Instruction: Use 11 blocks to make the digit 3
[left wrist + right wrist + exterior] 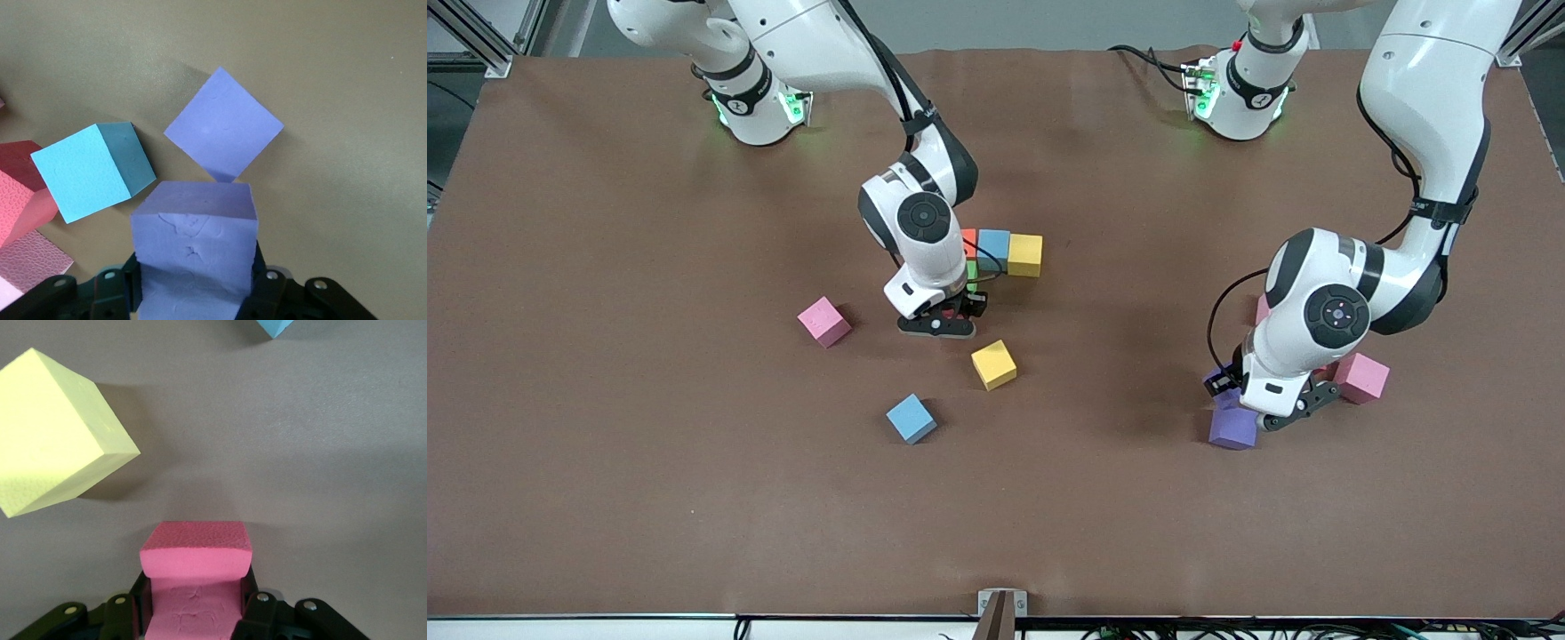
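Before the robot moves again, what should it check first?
1. Right gripper shut on the reddish block: ok.
2. Left gripper shut on a purple block: ok.
3. Row of three blocks touching each other: ok.
4. Digit finished: not ok; a loose yellow block and a loose blue block lie nearer the front camera.
5. Spot under the right gripper free: cannot tell, the arm hides it.
6. Pink block apart from the row: ok.
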Robot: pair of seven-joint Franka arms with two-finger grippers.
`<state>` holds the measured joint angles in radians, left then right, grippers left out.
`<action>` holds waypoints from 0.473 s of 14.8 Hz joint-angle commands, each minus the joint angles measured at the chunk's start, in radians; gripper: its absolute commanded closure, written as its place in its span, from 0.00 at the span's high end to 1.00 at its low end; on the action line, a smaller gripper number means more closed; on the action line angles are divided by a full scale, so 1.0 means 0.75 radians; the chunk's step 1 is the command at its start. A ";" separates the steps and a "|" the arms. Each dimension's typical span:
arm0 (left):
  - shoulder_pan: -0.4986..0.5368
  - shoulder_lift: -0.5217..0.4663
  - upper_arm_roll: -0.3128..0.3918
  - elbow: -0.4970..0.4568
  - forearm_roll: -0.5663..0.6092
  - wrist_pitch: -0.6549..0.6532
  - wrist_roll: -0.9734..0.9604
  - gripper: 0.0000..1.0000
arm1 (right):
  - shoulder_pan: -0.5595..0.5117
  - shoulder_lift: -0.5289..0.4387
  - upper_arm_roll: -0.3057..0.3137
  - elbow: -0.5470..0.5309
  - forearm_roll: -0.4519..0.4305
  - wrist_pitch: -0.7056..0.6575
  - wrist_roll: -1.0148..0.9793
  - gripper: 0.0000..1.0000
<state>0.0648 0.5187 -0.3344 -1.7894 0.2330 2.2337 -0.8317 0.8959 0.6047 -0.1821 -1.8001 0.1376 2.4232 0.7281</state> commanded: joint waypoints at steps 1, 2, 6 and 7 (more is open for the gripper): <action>-0.003 0.002 -0.002 0.011 0.027 -0.019 -0.030 0.43 | 0.010 -0.052 0.010 -0.056 0.003 0.013 -0.018 0.02; -0.003 0.002 -0.002 0.011 0.027 -0.019 -0.030 0.43 | 0.010 -0.052 0.010 -0.056 0.005 0.013 -0.016 0.02; -0.005 0.002 -0.002 0.011 0.027 -0.019 -0.030 0.43 | 0.014 -0.056 0.010 -0.056 0.005 0.007 -0.016 0.02; -0.005 0.002 -0.002 0.011 0.027 -0.019 -0.030 0.43 | 0.014 -0.058 0.010 -0.056 0.005 0.005 -0.016 0.02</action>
<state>0.0648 0.5187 -0.3344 -1.7894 0.2330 2.2337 -0.8317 0.9054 0.6041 -0.1790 -1.8001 0.1376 2.4233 0.7271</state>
